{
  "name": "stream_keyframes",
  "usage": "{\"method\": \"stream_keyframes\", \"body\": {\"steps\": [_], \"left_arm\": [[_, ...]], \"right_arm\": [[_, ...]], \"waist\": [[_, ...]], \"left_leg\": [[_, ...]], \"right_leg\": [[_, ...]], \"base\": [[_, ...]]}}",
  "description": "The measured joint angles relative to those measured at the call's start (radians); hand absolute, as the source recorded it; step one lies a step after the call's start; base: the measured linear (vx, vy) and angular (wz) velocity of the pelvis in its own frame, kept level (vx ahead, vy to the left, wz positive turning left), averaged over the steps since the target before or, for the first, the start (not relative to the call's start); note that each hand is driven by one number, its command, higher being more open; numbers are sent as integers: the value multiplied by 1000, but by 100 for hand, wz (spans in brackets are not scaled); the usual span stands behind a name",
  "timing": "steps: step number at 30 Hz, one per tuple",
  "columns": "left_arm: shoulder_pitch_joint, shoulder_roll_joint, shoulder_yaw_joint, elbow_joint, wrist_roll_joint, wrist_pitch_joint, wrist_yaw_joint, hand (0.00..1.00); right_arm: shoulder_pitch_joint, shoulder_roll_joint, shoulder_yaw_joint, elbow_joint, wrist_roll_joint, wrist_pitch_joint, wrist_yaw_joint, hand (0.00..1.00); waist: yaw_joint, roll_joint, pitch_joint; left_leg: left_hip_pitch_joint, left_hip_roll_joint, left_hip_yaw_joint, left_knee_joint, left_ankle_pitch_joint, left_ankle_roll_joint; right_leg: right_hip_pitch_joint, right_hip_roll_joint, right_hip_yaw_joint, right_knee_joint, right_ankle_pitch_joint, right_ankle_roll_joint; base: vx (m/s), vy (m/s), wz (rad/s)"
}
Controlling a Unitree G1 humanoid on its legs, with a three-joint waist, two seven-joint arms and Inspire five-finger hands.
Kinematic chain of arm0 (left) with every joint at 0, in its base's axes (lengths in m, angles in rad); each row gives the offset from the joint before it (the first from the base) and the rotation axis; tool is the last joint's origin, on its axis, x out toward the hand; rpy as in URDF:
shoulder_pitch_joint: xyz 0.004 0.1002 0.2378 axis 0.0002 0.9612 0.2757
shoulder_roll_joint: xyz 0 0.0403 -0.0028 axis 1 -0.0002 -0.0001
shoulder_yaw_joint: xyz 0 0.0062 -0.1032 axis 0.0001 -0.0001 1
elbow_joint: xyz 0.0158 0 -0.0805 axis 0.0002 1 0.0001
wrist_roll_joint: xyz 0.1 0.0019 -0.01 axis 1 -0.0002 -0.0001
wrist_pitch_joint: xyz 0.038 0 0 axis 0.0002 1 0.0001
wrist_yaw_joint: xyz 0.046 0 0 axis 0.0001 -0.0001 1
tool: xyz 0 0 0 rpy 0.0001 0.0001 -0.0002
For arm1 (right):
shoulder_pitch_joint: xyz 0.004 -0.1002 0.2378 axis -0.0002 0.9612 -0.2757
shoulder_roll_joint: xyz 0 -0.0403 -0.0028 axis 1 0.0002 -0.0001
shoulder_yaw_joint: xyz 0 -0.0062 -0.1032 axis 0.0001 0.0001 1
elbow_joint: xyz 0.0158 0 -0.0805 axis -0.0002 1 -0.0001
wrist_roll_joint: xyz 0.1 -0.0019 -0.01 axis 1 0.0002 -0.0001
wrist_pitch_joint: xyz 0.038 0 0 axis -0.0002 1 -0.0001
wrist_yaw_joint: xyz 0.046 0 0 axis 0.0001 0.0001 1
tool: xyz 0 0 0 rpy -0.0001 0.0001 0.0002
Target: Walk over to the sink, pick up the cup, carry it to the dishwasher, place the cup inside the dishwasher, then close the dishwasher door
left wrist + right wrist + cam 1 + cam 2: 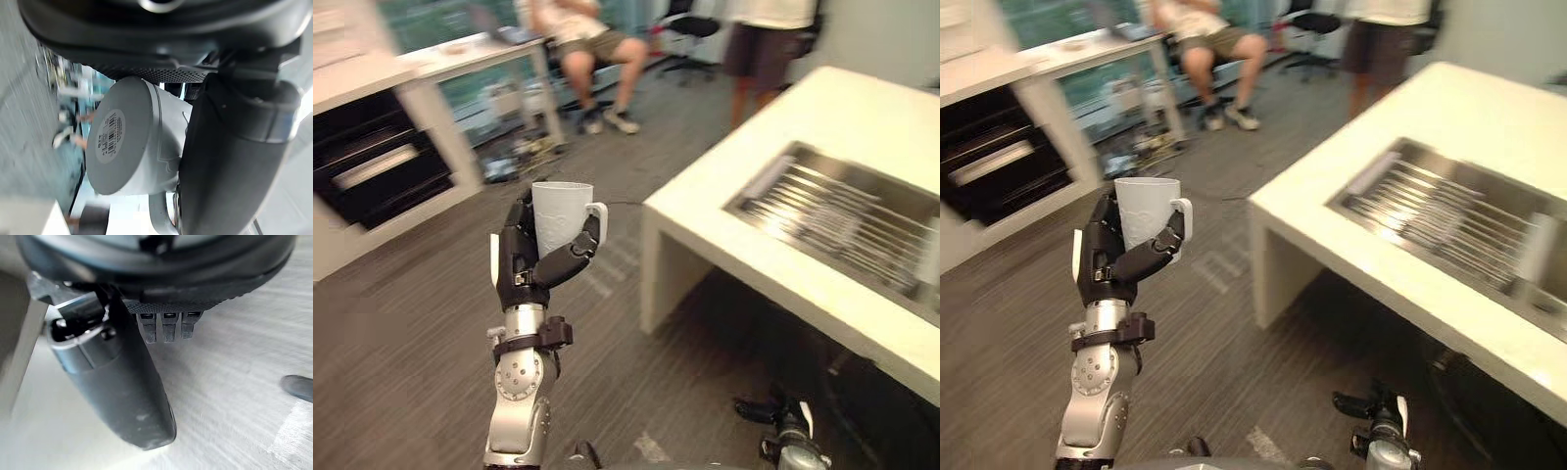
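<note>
Far left: dishwasher (372, 166), likely, dark racks open, well apart from robot. Centre-left: left hand (521, 262) raised, fingers and thumb wrapped round white cup (560, 215), upright. Pickup done, carry in progress by my read; placing and door closing left. Barcode sticker (110, 134) on cup base, print unreadable. Right: sink (759, 191). Right hand (766, 411) low, open and empty.

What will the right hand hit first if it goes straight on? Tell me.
Probably the floor: the right hand hangs low near the counter, and its wrist view shows bare floor past it, nothing between.
</note>
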Motion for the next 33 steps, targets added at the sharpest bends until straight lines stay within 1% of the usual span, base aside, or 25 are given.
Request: {"method": "stream_keyframes", "body": {"steps": [1, 2, 3, 4, 5, 6, 7, 8, 9, 10, 12, 13, 14, 15, 16, 17, 19, 20, 21, 22, 24, 25, 26, 32, 33], "left_arm": [[1, 2, -5, -3, 0, 0, -2, 30], [3, 6, -1, -3, -3, 0, -5, 30], [10, 10, 6, -3, -10, 0, -6, 30], [16, 14, 6, -3, -12, 0, -7, 30], [29, 18, 6, -5, -18, 0, -11, 30], [43, 18, 5, -6, -18, 3, -18, 30], [47, 12, 2, -6, -18, 9, -21, 30], [51, 8, -10, -7, -18, 20, -33, 30], [48, 14, -30, -11, -17, 21, -44, 30], [47, 15, -31, -14, -17, 21, -50, 30], [48, 15, -29, -16, -17, 21, -49, 30], [46, 15, -27, -17, -18, 22, -44, 30], [45, 15, -32, -19, -18, 22, -41, 30], [47, 13, -48, -31, -18, 22, -30, 30], [49, 9, -57, -48, -23, 22, -28, 30], [49, 9, -62, -60, -28, 22, -28, 30], [50, 10, -75, -110, -31, 18, -28, 30], [50, 14, -82, -142, -32, 10, -30, 30], [51, 14, -91, -154, -40, -2, -34, 30], [54, 12, -94, -157, -40, -5, -36, 30], [63, 12, -103, -153, -43, -8, -49, 30], [66, 11, -108, -150, -48, -8, -52, 30], [142, 34, -115, -43, -52, 1, -77, 30], [142, 34, -114, -43, -53, 1, -76, 30], [142, 33, -118, -41, -53, 1, -77, 30]], "right_arm": [[-8, 0, 0, -1, 0, -1, 0, 90], [-33, 2, -3, -2, 0, -5, 1, 90], [-67, 10, -2, -5, -1, -7, 4, 90], [-81, 16, 1, -9, -2, -7, 5, 90], [-108, 27, 10, -18, -11, -7, 10, 90], [-122, 32, 26, -39, -30, -7, 17, 90], [-120, 32, 33, -57, -37, -7, 21, 90], [-116, 32, 40, -64, -38, -7, 22, 90], [-115, 39, 50, -68, -40, -7, 21, 90], [-115, 39, 53, -74, -41, -7, 22, 90], [-114, 40, 60, -79, -48, -7, 21, 90], [-87, 45, 71, -109, -51, -6, 18, 90], [-64, 50, 72, -137, -52, -5, 18, 90], [-3, 62, 74, -214, -59, -3, 16, 90], [55, 71, 81, -299, -60, -3, 16, 90], [78, 72, 87, -334, -61, -3, 16, 90], [107, 82, 96, -408, -67, -3, 18, 90], [110, 96, 100, -443, -68, -5, 20, 90], [106, 101, 104, -454, -73, -9, 21, 90], [96, 99, 110, -455, -76, -9, 21, 90], [84, 99, 131, -476, -77, -20, 26, 90], [82, 99, 133, -478, -77, -25, 26, 90], [79, 73, 134, -357, -99, -26, 41, 90], [80, 80, 136, -357, -99, -27, 41, 90], [82, 83, 136, -357, -98, -26, 40, 90]], "waist": [[8, 1, 0], [22, -6, 7], [34, -23, 19], [43, -32, 25], [48, -50, 38], [42, -55, 55], [33, -54, 63], [13, -63, 71], [-16, -54, 78], [-19, -56, 82], [-13, -57, 83], [-18, -57, 83], [-22, -57, 83], [-26, -60, 84], [-24, -65, 83], [-20, -70, 82], [-5, -89, 71], [-5, -114, 55], [-3, -121, 41], [6, -118, 35], [37, -115, 8], [39, -115, 5], [21, -86, -57], [29, -89, -56], [21, -89, -56]], "left_leg": [[-1, -14, -19, -18, -1, -10], [-3, -38, -58, -39, 6, -42], [-3, -60, -80, -29, -15, -51], [-4, -71, -86, -14, -34, -54], [-9, -95, -97, 34, -75, -53], [-9, -117, -124, 85, -119, -46], [-9, -129, -151, 113, -137, -42], [-5, -149, -198, 139, -162, -16], [-9, -176, -278, 145, -177, -7], [-13, -191, -316, 137, -178, -5], [-15, -217, -366, 120, -176, -7], [-11, -250, -440, 111, -167, -15], [-6, -264, -476, 110, -167, -13], [10, -288, -535, 116, -163, -3], [30, -304, -567, 132, -168, -4], [40, -311, -577, 138, -171, -9], [49, -315, -596, 162, -190, -40], [49, -314, -592, 176, -209, -56], [51, -293, -592, 193, -235, -60], [51, -272, -592, 199, -244, -67], [55, -208, -591, 197, -263, -95], [61, -196, -591, 189, -265, -98], [83, -165, -585, 88, -214, -96], [99, -158, -548, 72, -213, -97], [102, -158, -543, 65, -212, -98]], "right_leg": [[10, -5, -25, 5, -8, 13], [25, -24, -66, 26, -20, 28], [37, -65, -91, 72, -56, 56], [40, -91, -97, 105, -76, 68], [50, -146, -105, 174, -109, 81], [58, -192, -85, 272, -123, 12], [49, -219, -26, 345, -117, -44], [-5, -240, 126, 461, -78, -96], [-97, -185, 398, 568, -114, -61], [-144, -127, 510, 568, -156, -36], [-216, -40, 650, 532, -204, -29], [-260, 49, 786, 481, -234, -22], [-273, 84, 843, 468, -240, -16], [-282, 142, 953, 449, -253, 7], [-285, 159, 1005, 443, -260, 23], [-286, 156, 1010, 437, -260, 24], [-282, 131, 967, 363, -233, 29], [-272, 115, 946, 285, -144, 22], [-243, 126, 928, 247, -150, 54], [-225, 141, 914, 219, -146, 47], [-173, 197, 894, 127, -108, 5], [-161, 207, 890, 107, -101, 1], [-109, 241, 915, -76, 23, -20], [-114, 248, 948, -79, 27, -20], [-114, 247, 948, -81, 27, -20]], "base": [[4, 111, 160], [-3, 82, 111], [-11, 74, 91], [-10, 124, 65], [10, 170, 53], [31, 229, 70], [57, 192, 99], [147, 189, 163], [200, 148, 177], [216, 129, 159], [165, 67, 108], [233, 29, 131], [299, -14, 190], [328, -67, 187], [289, -84, 181], [297, -112, 151], [251, -114, 113], [257, -155, 107], [251, -178, 90], [249, -253, 35], [200, -239, -6], [75, -87, -2], [0, 0, 0], [0, -1, -17], [3, -9, -14]]}}
